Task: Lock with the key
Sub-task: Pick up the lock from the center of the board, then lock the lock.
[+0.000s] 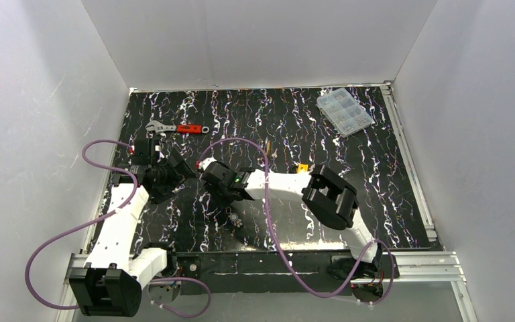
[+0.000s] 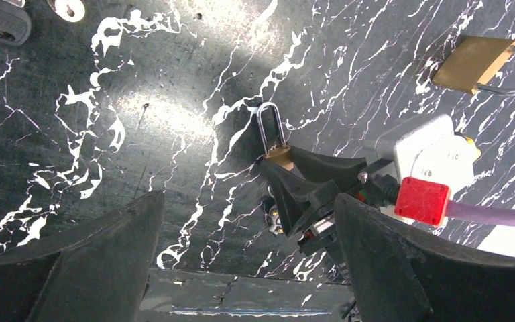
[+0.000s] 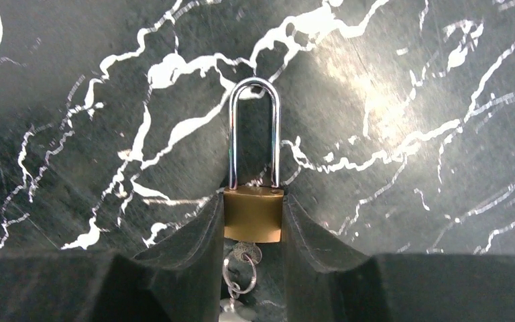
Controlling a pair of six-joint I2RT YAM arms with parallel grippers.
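The lock (image 3: pixel 253 215) has a brass body and a long silver shackle (image 3: pixel 255 127) that points away from my right gripper (image 3: pixel 252 204). That gripper's two fingers press on both sides of the brass body. The key (image 3: pixel 247 252) sticks out of the lock's underside between the fingers, with a small ring hanging from it. In the left wrist view the same lock (image 2: pixel 278 154) shows at the tip of the right gripper (image 2: pixel 288 168). My left gripper (image 2: pixel 248 258) stands wide open just beside it, holding nothing. From above, both grippers meet near the table's middle left (image 1: pixel 194 173).
A second brass padlock (image 2: pixel 473 64) lies to the right of the held one. A black-headed key (image 2: pixel 3 20) lies farther off. A red-handled wrench (image 1: pixel 178 127) lies at the back left and a clear compartment box (image 1: pixel 344 111) at the back right. Loose keys (image 1: pixel 233 218) lie toward the back.
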